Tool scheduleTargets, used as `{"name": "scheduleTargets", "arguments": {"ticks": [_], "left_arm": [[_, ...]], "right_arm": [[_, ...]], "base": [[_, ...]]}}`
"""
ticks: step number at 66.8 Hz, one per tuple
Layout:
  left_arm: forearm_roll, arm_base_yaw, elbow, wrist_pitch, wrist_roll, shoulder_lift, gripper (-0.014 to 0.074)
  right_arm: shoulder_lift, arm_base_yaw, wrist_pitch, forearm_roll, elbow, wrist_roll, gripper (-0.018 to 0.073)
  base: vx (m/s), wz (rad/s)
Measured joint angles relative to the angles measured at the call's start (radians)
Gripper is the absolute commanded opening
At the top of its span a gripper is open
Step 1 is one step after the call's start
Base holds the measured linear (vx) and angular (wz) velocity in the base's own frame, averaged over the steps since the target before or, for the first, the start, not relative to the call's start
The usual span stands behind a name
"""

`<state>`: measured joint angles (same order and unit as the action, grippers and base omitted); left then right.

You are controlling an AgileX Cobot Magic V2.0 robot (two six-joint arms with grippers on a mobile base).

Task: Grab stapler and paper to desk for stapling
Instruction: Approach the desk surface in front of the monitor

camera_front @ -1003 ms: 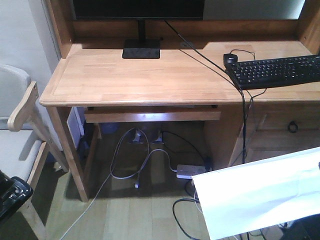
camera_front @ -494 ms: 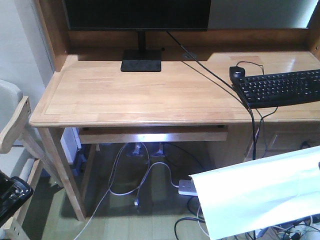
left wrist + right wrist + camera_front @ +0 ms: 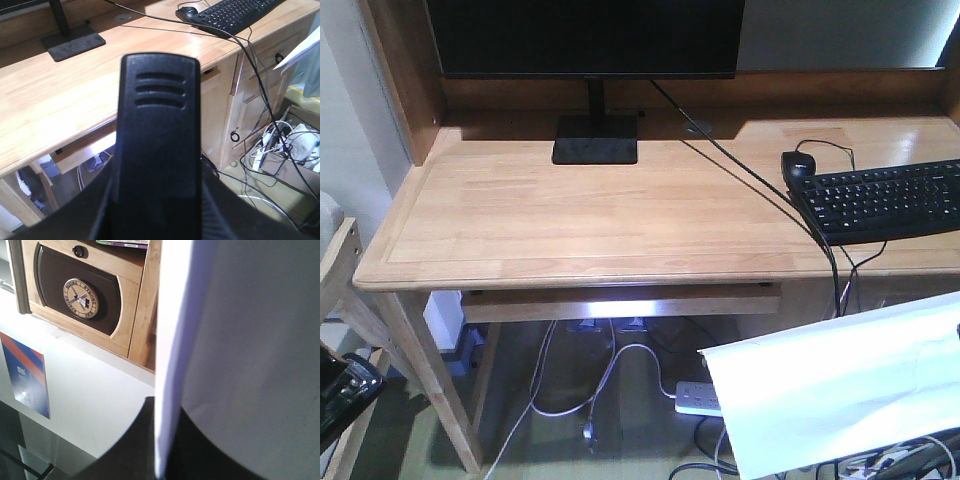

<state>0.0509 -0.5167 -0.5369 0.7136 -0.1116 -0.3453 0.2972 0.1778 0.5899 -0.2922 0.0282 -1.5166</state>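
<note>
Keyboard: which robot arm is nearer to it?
Right. The paper it holds hangs below the keyboard, in front of the desk. The left claw, gripping the stapler, is low at the far left, past the desk's other corner.

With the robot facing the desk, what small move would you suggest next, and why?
Probably roll a little closer to the desk. The paper, in the right gripper, hangs short of its front edge, and the stapler in the left gripper looks short of it too.

Desk (image 3: pixel 570 215) with monitor (image 3: pixel 585 40), keyboard (image 3: pixel 885 200), mouse (image 3: pixel 800 167)
</note>
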Motion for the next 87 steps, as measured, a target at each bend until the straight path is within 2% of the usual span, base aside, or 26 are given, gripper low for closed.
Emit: {"name": "scheduleTargets", "arguments": {"ticks": [87], "left_arm": [[0.0, 0.0, 0.0, 0.0, 0.0, 0.0, -0.0007]], "right_arm": [[0.0, 0.0, 0.0, 0.0, 0.0, 0.0, -0.0005]], "base": [[0.09, 0.0]]}}
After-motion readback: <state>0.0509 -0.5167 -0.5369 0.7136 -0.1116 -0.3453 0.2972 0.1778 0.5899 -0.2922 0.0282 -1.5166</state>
